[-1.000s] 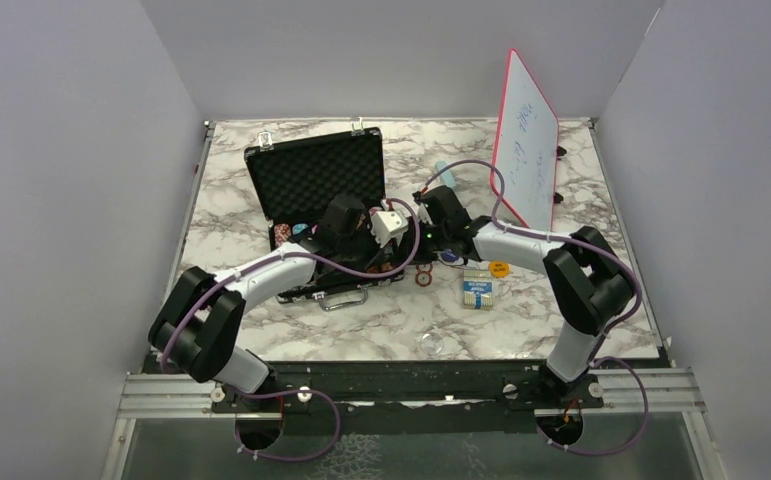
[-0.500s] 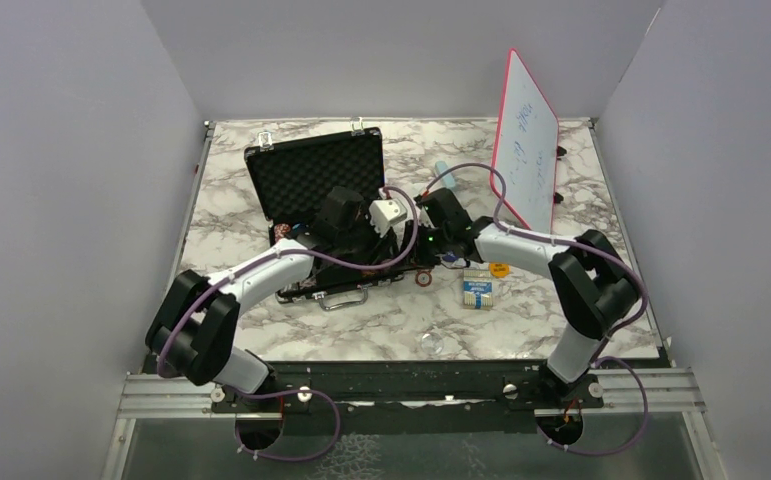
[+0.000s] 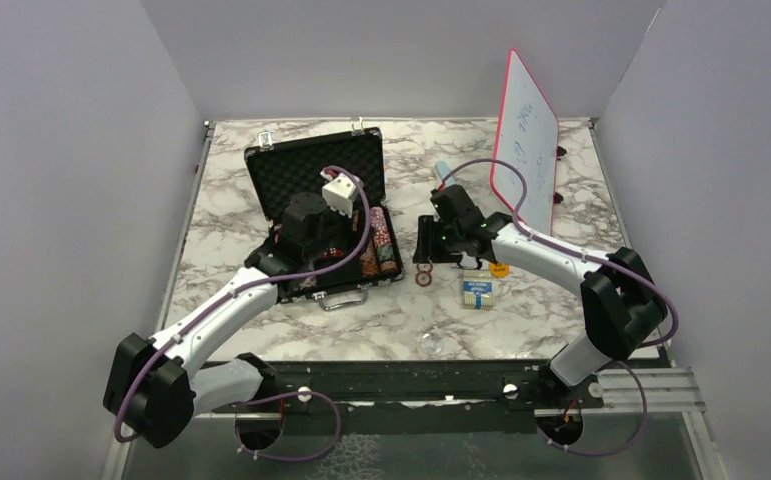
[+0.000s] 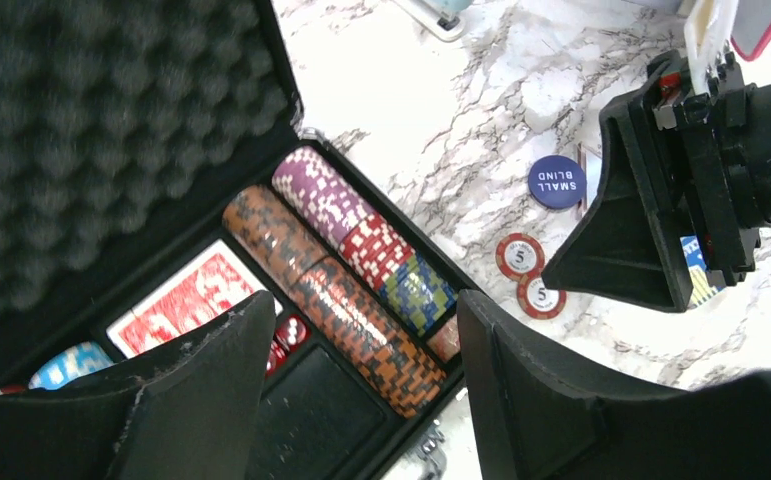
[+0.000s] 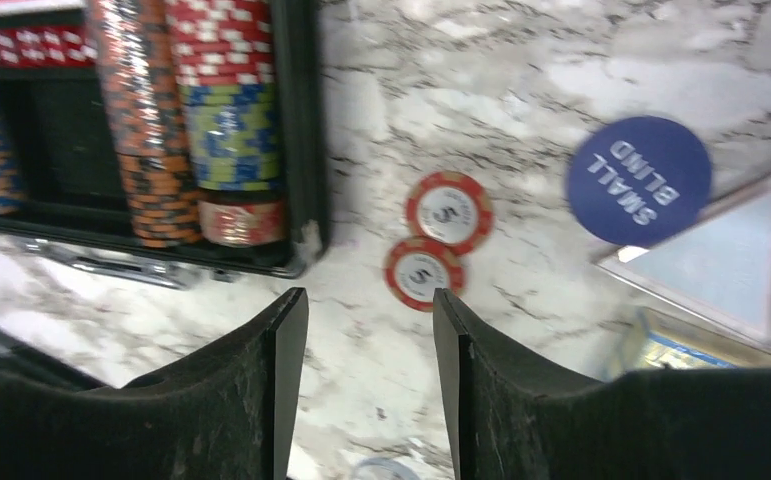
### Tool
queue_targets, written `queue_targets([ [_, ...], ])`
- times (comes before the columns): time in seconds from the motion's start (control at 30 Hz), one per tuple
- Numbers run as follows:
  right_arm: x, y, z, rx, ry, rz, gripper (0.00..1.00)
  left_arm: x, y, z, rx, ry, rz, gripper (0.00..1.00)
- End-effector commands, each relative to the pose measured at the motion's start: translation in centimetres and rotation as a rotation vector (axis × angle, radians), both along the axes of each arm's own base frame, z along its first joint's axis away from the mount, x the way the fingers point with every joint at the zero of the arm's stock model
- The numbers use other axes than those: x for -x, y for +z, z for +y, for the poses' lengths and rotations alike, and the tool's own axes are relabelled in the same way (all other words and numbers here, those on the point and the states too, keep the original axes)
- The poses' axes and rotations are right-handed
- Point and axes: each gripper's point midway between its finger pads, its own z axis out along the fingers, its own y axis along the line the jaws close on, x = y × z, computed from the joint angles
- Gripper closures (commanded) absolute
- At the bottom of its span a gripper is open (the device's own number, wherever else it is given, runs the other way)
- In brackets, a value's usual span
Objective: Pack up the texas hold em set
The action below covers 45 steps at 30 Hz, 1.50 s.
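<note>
The black briefcase (image 3: 306,170) lies open, foam lid up. Its tray holds rows of striped poker chips (image 4: 336,300), a red card deck (image 4: 196,295) and red dice (image 4: 286,335). My left gripper (image 4: 363,305) hovers open and empty over the chip rows (image 3: 379,250). My right gripper (image 5: 371,300) is open and empty above the marble just right of the case (image 5: 303,150), close to two red chips (image 5: 448,212) (image 3: 423,275). A blue "small blind" button (image 5: 638,180) and a blue-labelled pack of thin sticks lie to the right.
A red-framed whiteboard (image 3: 526,140) stands at the back right, with a pale blue block (image 3: 444,170) beside it. An orange button (image 3: 499,268) lies near the blue-labelled pack. A small clear round object (image 3: 431,343) rests near the front edge.
Both grippers opened from shut. My left arm rose over the case, uncovering the chip rows. My right gripper moved right, out of the case and onto the table side.
</note>
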Motion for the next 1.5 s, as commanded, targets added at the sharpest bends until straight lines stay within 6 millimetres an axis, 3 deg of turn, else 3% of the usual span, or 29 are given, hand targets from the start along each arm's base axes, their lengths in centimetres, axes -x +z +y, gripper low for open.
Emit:
queue_targets([
  [0.0,0.7,-2.0,-3.6,0.208,0.021,-0.006,0.44,0.5,0.2,1.7,0.127,0.159,0.046,0.29],
  [0.17,1.6,-3.4,-3.4,0.302,0.078,-0.006,0.25,1.1,0.1,2.4,0.196,0.219,0.056,0.22],
  [0.4,2.5,-5.3,-2.8,0.365,0.118,0.032,0.24,1.6,-0.5,2.8,0.221,0.239,0.063,0.21],
  [0.7,1.9,-7.0,-2.2,0.417,0.109,0.036,0.34,1.9,-1.0,2.9,0.220,0.239,0.073,0.21],
  [1.07,0.8,-7.2,-1.4,0.392,0.031,0.031,0.53,2.1,-0.7,2.7,0.252,0.229,0.067,0.21],
  [1.2,0.9,-7.3,-1.1,0.385,0.046,0.036,0.54,2.2,-1.0,2.6,0.259,0.234,0.088,0.20],
  [1.37,0.9,-7.5,-0.9,0.388,0.057,0.049,0.45,2.4,-1.7,2.4,0.288,0.250,0.140,0.18],
  [1.47,0.9,-7.6,-0.8,0.391,0.058,0.058,0.52,2.6,-2.5,2.1,0.292,0.260,0.216,0.17],
])
